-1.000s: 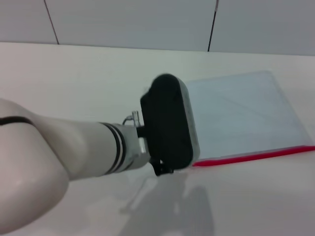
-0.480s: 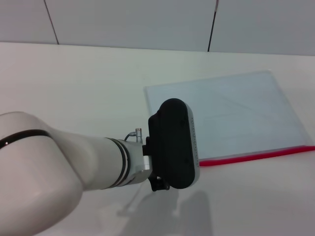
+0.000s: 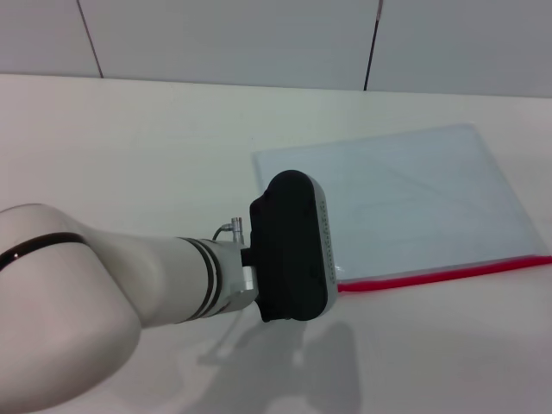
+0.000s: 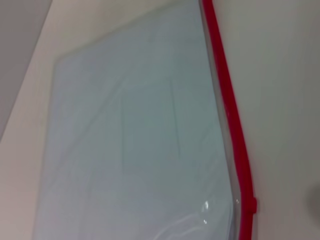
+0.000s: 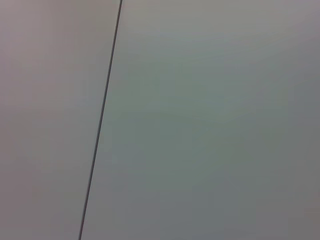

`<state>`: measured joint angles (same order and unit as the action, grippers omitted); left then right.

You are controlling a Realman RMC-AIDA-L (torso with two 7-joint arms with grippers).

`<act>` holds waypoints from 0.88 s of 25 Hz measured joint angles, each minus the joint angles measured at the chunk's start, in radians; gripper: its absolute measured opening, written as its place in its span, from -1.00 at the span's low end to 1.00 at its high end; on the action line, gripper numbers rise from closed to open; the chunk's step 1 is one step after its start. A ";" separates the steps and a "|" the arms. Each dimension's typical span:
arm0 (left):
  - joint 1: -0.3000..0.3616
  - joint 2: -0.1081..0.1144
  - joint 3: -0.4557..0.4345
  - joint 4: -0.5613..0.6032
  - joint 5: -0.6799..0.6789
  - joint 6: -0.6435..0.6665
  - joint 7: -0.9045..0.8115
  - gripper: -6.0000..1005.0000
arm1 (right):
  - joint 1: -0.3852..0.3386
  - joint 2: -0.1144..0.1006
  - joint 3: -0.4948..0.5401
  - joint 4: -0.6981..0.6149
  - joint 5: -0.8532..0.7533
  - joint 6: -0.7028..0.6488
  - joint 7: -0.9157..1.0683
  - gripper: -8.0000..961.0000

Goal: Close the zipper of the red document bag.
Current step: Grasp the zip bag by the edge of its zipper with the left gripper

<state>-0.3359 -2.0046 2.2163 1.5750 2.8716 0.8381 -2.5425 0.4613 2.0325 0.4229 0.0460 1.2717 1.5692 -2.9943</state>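
Your red document bag (image 3: pixel 401 203) lies flat on the white table (image 3: pixel 129 147) in the right half of the head view, running from just right of centre to the right edge. Its zipper (image 3: pixel 448 273) is the bright red strip along the bag's lower edge, rising slightly toward the right edge of the frame.

Your left gripper (image 3: pixel 289 250) sits at lower centre of the head view, on the end of the white left arm (image 3: pixel 112 285) that reaches in from the lower left corner. All you see of it is its black housing, which covers the bag's lower left corner and the left end of the zipper. Whether it touches the bag there cannot be told, but it is partly open.

In the left wrist view the zipper runs from the top centre down to the lower right, with the pale bag filling the frame to its left. A small red tab, likely the slider (image 4: pixel 252 204), sticks out from the strip near the bottom right.

Your right gripper appears nowhere; its wrist view shows only a pale grey surface (image 5: pixel 210 120) with one thin dark line.
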 joint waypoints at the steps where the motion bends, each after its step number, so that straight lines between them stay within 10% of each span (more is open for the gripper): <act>1: -0.001 0.000 0.000 -0.009 0.000 -0.005 0.000 -0.09 | 0.000 0.000 0.000 0.000 0.000 0.001 0.000 0.52; 22: -0.018 0.000 -0.007 -0.167 -0.015 -0.212 0.025 -0.10 | -0.003 0.000 -0.001 0.000 0.000 0.008 0.000 0.52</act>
<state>-0.3543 -2.0048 2.2090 1.4083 2.8571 0.6263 -2.5179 0.4586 2.0325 0.4215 0.0460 1.2717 1.5772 -2.9943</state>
